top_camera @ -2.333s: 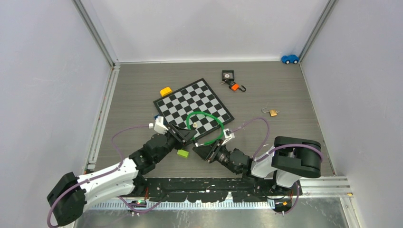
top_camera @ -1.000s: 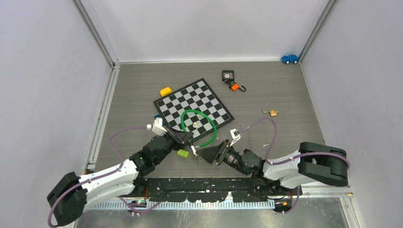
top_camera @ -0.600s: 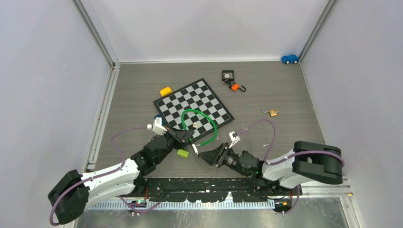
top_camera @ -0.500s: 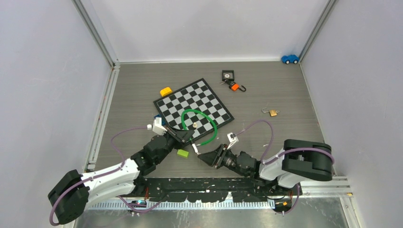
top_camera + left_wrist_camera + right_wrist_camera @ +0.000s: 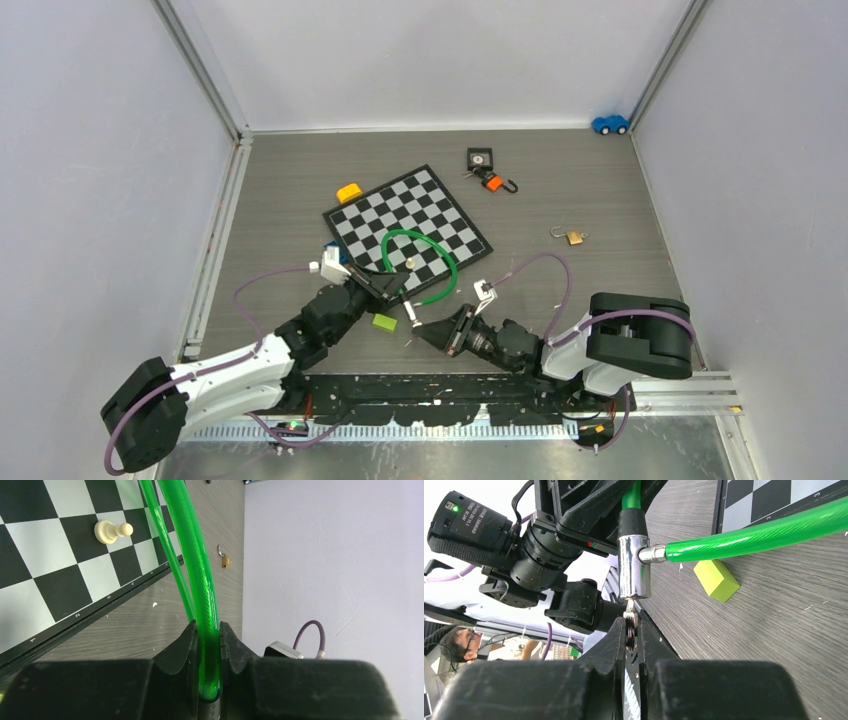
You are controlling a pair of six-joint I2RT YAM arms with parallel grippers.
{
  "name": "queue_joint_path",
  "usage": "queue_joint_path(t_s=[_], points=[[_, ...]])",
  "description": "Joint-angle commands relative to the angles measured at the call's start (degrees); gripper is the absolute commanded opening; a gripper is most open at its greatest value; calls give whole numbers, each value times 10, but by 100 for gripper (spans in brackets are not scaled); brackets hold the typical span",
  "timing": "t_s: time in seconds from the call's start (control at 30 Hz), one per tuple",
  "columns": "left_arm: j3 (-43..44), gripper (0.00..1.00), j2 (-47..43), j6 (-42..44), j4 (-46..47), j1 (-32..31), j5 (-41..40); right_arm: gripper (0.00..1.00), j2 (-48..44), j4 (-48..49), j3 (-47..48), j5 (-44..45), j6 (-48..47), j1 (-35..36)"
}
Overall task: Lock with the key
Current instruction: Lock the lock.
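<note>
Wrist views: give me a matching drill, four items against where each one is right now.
1 key
2 cable
3 pawn
4 block

A lying on the board
B pinched in the right gripper
C on the table, off the board
D clamped in the left gripper

Pairs: 1-B, 2-D, 3-A, 4-C

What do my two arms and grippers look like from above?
The left arm and right arm share one look: white link shells between bulky black joint housings, with a purple cable looping alongside each. The left gripper and right gripper are black with wedge-shaped fingers, a small white block on each wrist.
</note>
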Motion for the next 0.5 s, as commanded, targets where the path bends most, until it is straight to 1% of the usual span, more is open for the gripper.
queue_joint_path(t_s=[0.0, 0.03, 0.07, 0.23, 0.3, 0.37, 0.47], points=[[4, 0, -4, -6, 64, 2, -12, 4, -12, 35, 6, 5, -14, 3], [4, 0, -3, -6, 63, 2, -12, 1, -9, 35, 8, 3, -14, 3], [4, 0, -2, -6, 63, 2, -12, 0, -5, 36, 10, 2, -16, 3], [12, 0, -3, -2, 39, 2, -12, 1, 21, 32, 22, 13, -39, 3], [15, 0, -9, 0, 26, 2, -13, 1, 20, 16, 30, 19, -48, 3], [18, 0, -19, 4, 7, 2, -18, 0, 5, -25, 42, 22, -53, 3], [21, 0, -36, 10, -26, 2, -28, 1, -41, -131, 64, 30, -70, 4]])
